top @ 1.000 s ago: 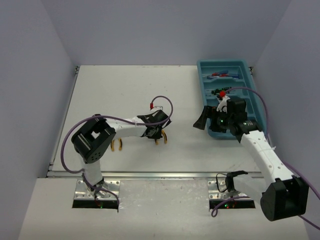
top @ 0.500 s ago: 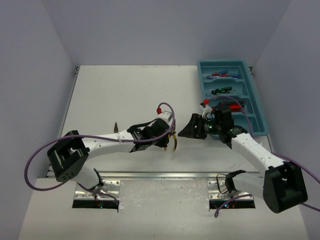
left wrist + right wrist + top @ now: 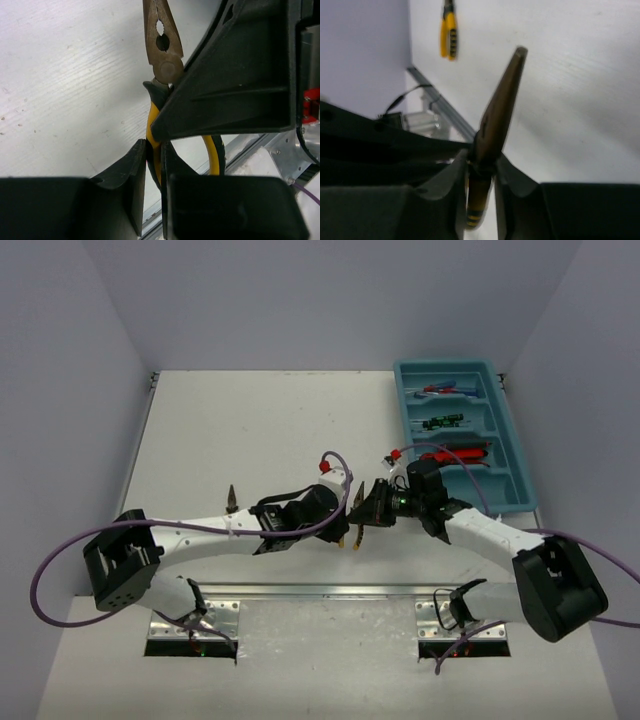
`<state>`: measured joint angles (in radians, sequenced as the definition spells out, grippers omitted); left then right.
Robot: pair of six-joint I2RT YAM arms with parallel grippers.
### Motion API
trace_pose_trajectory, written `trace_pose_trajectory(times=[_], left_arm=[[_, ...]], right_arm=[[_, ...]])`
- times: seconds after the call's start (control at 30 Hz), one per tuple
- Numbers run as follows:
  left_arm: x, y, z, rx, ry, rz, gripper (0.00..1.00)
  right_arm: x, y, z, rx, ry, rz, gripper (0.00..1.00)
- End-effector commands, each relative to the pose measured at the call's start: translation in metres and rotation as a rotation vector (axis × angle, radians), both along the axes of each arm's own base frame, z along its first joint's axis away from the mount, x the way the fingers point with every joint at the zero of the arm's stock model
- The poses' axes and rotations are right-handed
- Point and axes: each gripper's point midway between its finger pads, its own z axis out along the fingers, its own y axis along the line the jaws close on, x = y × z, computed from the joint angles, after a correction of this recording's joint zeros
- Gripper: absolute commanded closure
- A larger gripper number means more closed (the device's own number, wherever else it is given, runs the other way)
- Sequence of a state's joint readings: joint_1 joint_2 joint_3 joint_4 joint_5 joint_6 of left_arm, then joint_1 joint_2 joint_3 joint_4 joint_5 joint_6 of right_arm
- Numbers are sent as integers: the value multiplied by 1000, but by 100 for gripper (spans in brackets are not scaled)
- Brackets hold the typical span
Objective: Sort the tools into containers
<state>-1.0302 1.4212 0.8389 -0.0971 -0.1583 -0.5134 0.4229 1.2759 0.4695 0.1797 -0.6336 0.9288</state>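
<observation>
A pair of yellow-handled pliers (image 3: 352, 516) hangs above the table between both arms. My left gripper (image 3: 337, 527) is shut on one yellow handle (image 3: 152, 131), the metal nose (image 3: 161, 45) pointing away. My right gripper (image 3: 371, 508) is shut on the same pliers at the joint (image 3: 485, 150), with its fingers (image 3: 235, 85) crossing the left wrist view. A second pair of pliers (image 3: 231, 498) lies on the table to the left, and these pliers (image 3: 449, 30) also show in the right wrist view. The teal tray (image 3: 505, 430) stands at the back right.
The tray's compartments hold blue screwdrivers (image 3: 446, 390), black-green screwdrivers (image 3: 441, 423) and red-handled knives (image 3: 462, 453). The metal rail (image 3: 320, 590) runs along the table's near edge, close below both grippers. Purple cables loop over both arms.
My right arm swung left from the tray to the pliers and its jaws closed on them. My left arm carried the pliers to the right, towards the middle.
</observation>
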Motion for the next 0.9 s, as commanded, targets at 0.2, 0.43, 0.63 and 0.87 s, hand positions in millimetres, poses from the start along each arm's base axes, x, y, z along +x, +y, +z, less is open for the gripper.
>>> trace_pose_trajectory(times=[0.2,0.43,0.63,0.87], left_arm=[[3,-25,51,-181,-86,-22,77],[30,43,64,10,-140,308,0],[28,113,87,136,-167,520,0],[38,192,75,223,-123,735,0]], right_arm=[[26,-5,20,36,-114,-163,100],[59,-74,25,-140,-106,-464,100],[89,-188,45,-146,-47,-866,100],[99,-284,33,-224,149,-1279,100]])
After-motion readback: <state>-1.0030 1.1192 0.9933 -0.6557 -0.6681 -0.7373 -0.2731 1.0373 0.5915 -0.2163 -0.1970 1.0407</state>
